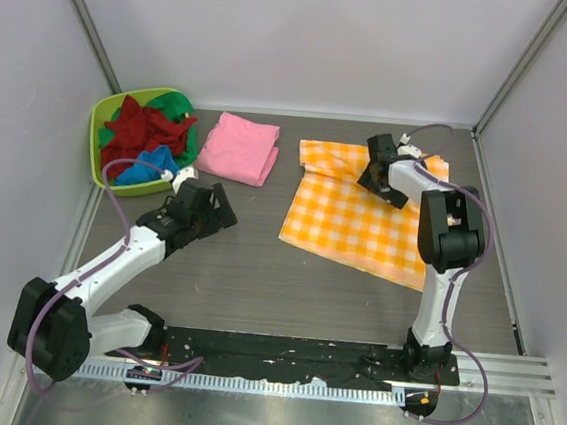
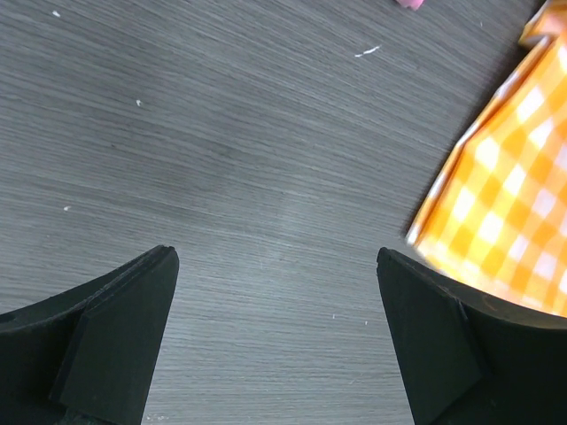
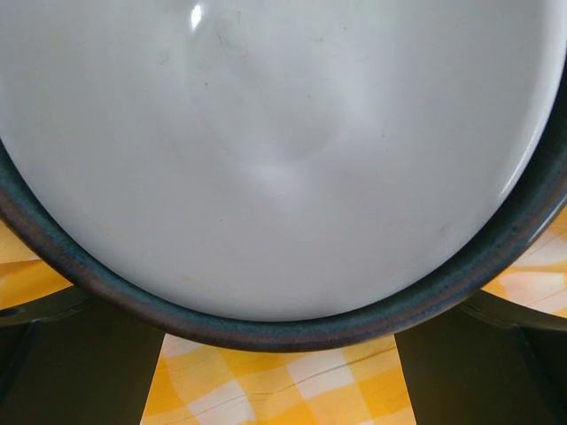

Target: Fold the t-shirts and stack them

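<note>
A folded pink t-shirt (image 1: 239, 148) lies on the table at the back; a sliver of it shows in the left wrist view (image 2: 409, 3). The red t-shirt (image 1: 146, 129), blue t-shirt (image 1: 147, 169) and green t-shirt (image 1: 181, 104) lie crumpled in a lime green bin (image 1: 97, 144) at the back left. My left gripper (image 1: 214, 206) (image 2: 275, 257) is open and empty over bare table, in front of the pink t-shirt. My right gripper (image 1: 380, 172) (image 3: 279, 354) stands open over the far half of the checked cloth, holding no t-shirt.
An orange-and-white checked cloth (image 1: 364, 215) (image 2: 514, 204) (image 3: 283, 381) lies flat at the right. In the right wrist view a round white surface with a dark blue-grey rim (image 3: 283, 332) fills most of the frame and hides the fingertips. Walls close in on three sides.
</note>
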`<action>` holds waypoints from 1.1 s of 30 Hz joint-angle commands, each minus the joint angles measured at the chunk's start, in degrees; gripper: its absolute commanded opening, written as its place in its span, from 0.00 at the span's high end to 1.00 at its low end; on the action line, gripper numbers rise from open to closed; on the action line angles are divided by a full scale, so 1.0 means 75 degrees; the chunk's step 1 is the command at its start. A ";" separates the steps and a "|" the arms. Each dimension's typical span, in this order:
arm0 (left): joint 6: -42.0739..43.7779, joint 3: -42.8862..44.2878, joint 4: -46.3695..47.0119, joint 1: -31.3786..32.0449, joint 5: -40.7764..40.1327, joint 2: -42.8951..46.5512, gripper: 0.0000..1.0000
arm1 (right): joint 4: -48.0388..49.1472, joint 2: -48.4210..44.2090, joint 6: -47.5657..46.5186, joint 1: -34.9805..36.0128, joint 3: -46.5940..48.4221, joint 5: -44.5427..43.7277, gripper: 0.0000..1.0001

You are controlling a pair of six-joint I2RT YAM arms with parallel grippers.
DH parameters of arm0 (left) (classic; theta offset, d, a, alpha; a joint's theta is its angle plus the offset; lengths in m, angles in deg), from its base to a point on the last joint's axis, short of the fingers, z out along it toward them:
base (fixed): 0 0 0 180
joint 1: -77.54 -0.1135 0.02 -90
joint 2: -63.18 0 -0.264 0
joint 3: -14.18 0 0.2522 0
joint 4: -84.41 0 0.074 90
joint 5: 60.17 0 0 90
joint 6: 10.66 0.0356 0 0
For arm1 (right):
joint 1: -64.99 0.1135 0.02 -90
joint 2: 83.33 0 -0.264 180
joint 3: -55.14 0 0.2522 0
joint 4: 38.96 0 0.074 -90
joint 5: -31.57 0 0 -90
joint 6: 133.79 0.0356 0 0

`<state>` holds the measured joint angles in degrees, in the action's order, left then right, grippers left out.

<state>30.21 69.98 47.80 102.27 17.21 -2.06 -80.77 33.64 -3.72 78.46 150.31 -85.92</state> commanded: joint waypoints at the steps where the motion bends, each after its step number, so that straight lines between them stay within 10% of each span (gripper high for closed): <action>1: -0.0165 0.0160 0.0445 0.0136 -0.0145 -0.0103 0.00 | -0.0806 0.0868 -0.0514 -0.0857 0.1015 -0.0345 0.00; 33: -0.0435 -0.0074 0.1207 0.0335 -0.0099 -0.0572 0.00 | -0.2576 0.4748 -0.2273 -0.2570 0.7579 0.0957 0.00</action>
<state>26.80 69.11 53.83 104.54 17.43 -5.57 -98.76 65.81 -20.07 61.22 206.24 -76.78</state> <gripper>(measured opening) 0.996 0.996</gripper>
